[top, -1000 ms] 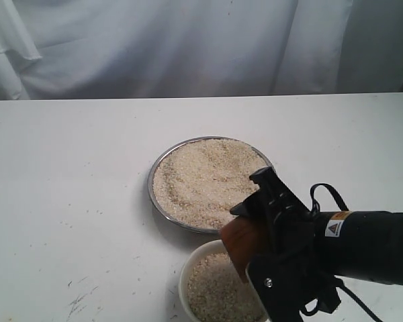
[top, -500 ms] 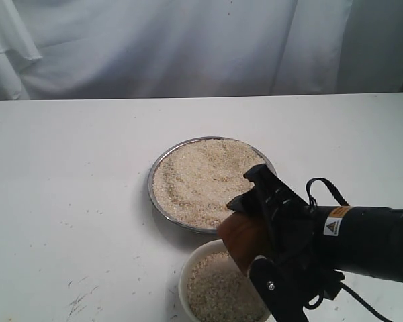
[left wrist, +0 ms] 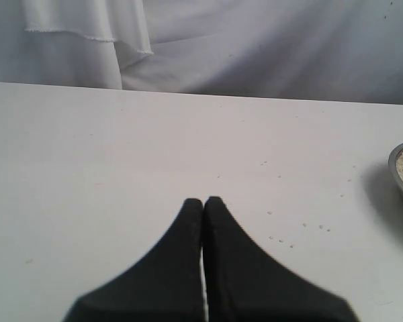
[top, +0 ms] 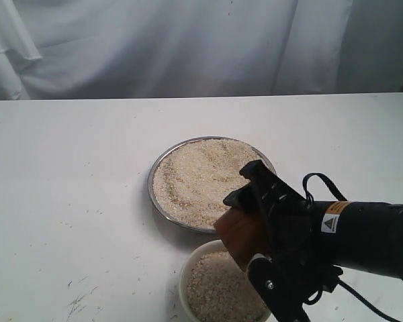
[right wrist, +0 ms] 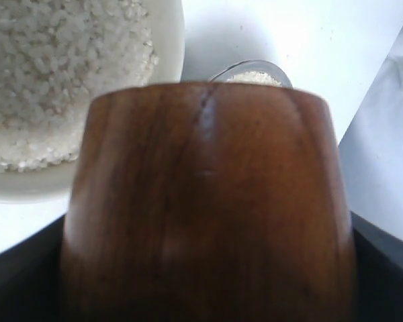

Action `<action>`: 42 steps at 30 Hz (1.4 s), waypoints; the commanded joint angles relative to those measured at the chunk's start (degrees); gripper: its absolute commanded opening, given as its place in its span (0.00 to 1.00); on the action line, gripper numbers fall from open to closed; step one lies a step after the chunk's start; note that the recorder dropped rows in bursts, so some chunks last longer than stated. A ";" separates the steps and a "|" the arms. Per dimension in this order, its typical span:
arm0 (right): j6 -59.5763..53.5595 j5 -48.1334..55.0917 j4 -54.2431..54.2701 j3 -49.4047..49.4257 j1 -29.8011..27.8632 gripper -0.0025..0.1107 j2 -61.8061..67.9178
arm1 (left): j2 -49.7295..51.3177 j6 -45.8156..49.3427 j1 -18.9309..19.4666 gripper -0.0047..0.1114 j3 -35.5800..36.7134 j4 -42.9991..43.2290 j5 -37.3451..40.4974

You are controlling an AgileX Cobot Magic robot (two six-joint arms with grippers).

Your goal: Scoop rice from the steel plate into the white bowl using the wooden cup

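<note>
The steel plate (top: 160, 168) sits mid-table, heaped with rice (top: 201, 178). In front of it stands the white bowl (top: 188, 275), also holding rice (top: 218, 288). My right gripper (top: 252, 228) is shut on the wooden cup (top: 240, 233), holding it tilted above the bowl's far rim, between bowl and plate. In the right wrist view the wooden cup (right wrist: 208, 208) fills the frame, with the white bowl (right wrist: 168, 40) and its rice (right wrist: 54, 74) beyond it and a sliver of the steel plate (right wrist: 252, 70). My left gripper (left wrist: 203, 202) is shut and empty over bare table; the steel plate's rim (left wrist: 397, 176) shows at the edge.
A white cloth backdrop (top: 188, 47) hangs behind the table. A few stray grains (left wrist: 302, 228) lie on the tabletop near the plate. Dark scuff marks (top: 80, 298) mark the table's front left.
My right gripper has carried the wooden cup slightly up and toward the plate, away from the bowl's middle. The left gripper's earlier state is not shown.
</note>
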 commanded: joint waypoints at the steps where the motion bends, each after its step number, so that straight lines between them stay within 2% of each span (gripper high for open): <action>1: -0.16 -0.72 -1.28 -0.41 0.06 0.02 -0.37 | -0.24 -0.03 -0.15 0.04 0.28 0.06 -0.39; 11: -0.16 -0.83 -5.05 -0.41 0.06 0.02 -0.37 | -0.24 -0.03 -0.15 0.04 0.28 0.06 -0.39; 24: -0.16 -5.52 -4.63 -0.41 0.06 0.02 -0.37 | -0.24 -0.03 -0.15 0.04 0.28 0.06 -0.39; 35: -0.16 -4.12 -5.66 -0.29 0.06 0.02 -0.37 | -0.24 -0.03 -0.15 0.04 0.28 0.06 -0.39; 42: -0.16 -4.15 -6.61 -0.29 2.33 0.02 -0.37 | -0.24 -0.03 -0.15 0.04 0.28 0.06 -0.39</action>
